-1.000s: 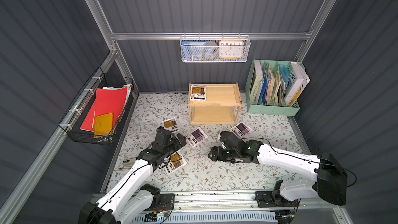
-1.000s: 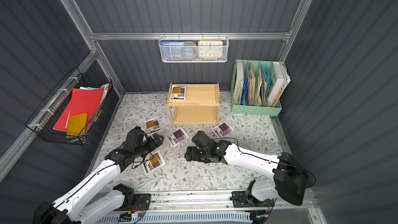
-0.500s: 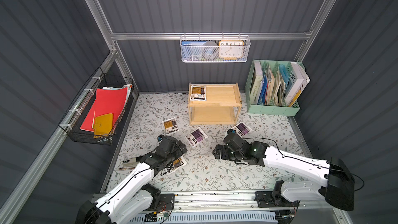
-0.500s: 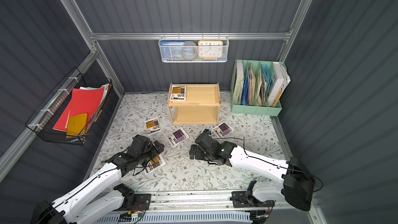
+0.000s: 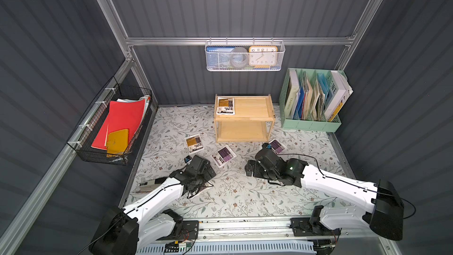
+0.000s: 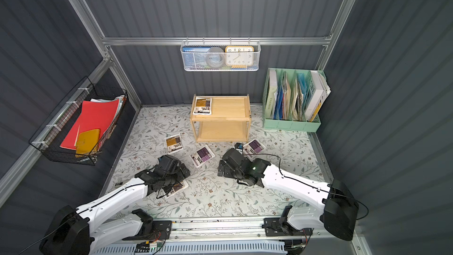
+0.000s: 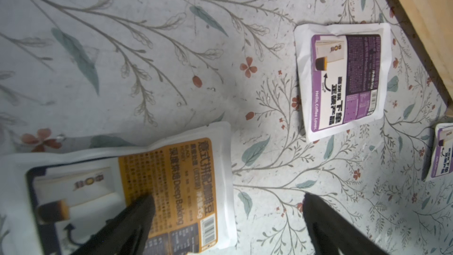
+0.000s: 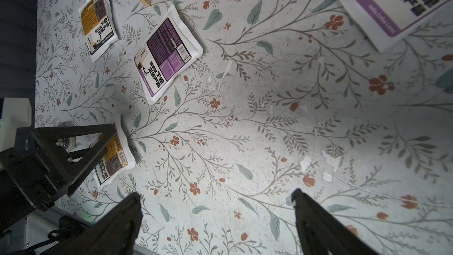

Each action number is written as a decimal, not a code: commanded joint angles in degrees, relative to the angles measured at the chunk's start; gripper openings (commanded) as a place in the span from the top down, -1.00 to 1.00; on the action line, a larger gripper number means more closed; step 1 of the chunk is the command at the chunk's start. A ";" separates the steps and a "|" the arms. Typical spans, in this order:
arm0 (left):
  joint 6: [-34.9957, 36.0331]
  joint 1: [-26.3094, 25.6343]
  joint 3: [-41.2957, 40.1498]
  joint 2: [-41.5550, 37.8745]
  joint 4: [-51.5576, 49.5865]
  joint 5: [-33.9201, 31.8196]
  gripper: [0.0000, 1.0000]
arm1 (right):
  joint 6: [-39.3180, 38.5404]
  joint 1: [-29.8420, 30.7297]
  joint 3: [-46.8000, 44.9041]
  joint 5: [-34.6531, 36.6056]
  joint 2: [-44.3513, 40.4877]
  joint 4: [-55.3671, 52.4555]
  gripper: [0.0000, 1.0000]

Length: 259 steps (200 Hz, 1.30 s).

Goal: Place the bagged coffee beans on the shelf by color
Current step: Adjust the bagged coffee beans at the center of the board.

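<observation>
**Pouch lined up under my left jaws**

My left jaws hang spread wide over the near yellow pouch (image 7: 171,187), close to the front of the counter (image 5: 245,192). In the left wrist view one fingertip (image 7: 141,210) sits above the orange label. The other is past the pouch's edge, over bare floral cover, so I judge I am straddling that edge to pinch it. Whether I touch it yet, I cannot tell. My right jaws are also spread wide and grasp nothing. They hang well above a bare stretch of counter near the two purple bags, probably to keep clear of my left arm.

One bag is sorted. The shelved yellow pouch (image 5: 225,105) lies flat at the left end of the top tray of the shelf (image 5: 255,110), which leaves room beside it for its colour-mates. The lower tier shows only wood, and I take it as the place for the purple ones. On the counter lie the far yellow pouch (image 5: 194,143), the middle purple pouch (image 5: 223,155) and the corner purple pouch (image 5: 277,145), this last just beside the shelf's right front foot.
</observation>
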 commanded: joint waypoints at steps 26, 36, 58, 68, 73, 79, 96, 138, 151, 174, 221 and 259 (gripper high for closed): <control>-2.52 -3.78 0.41 4.48 7.93 2.58 -1.00 | 0.64 -0.52 1.02 -2.02 0.10 -0.60 -0.98; -3.32 -5.33 0.90 5.70 9.62 2.43 -1.00 | 0.74 -0.55 0.69 -2.49 -0.01 -0.57 -0.98; -4.50 -8.72 2.80 8.54 13.27 1.48 -1.00 | 1.69 -0.61 -0.25 -4.01 -0.57 -0.01 -0.98; -4.76 -9.87 4.40 9.51 13.92 0.39 -1.00 | 1.67 -0.60 -0.82 -5.62 -0.83 0.70 -0.98; -4.75 -10.33 5.26 9.78 13.98 -0.27 -1.00 | 1.62 -0.58 -1.14 -6.53 -0.99 1.09 -0.98; -4.72 -10.67 6.29 9.88 13.67 -1.18 -1.00 | 1.56 -0.57 -1.55 -7.59 -1.15 1.11 -0.98; -5.14 -10.73 8.83 8.68 10.79 -4.51 -1.00 | 2.13 -0.52 -2.77 -9.21 -1.36 1.07 -0.98; -13.36 -10.70 10.84 3.37 -5.55 -12.10 -1.00 | 2.35 -0.52 -3.52 -8.48 -2.22 3.12 -0.98; -16.95 -10.73 11.68 2.22 -10.83 -13.31 -1.00 | 2.33 -0.52 -3.26 -7.56 -2.22 3.40 -0.98; -20.78 -10.73 13.01 1.20 -15.67 -13.13 -1.00 | 1.76 -0.59 -2.45 -6.39 -1.50 3.75 -0.98; -27.74 -10.73 10.77 0.29 -18.74 -9.12 -1.00 | 1.41 -0.77 -2.37 -5.04 -1.17 4.63 -0.98; -31.87 -10.72 5.52 -3.47 -18.08 -7.56 -1.00 | 0.57 -2.18 -3.16 -5.45 -2.87 5.25 -0.98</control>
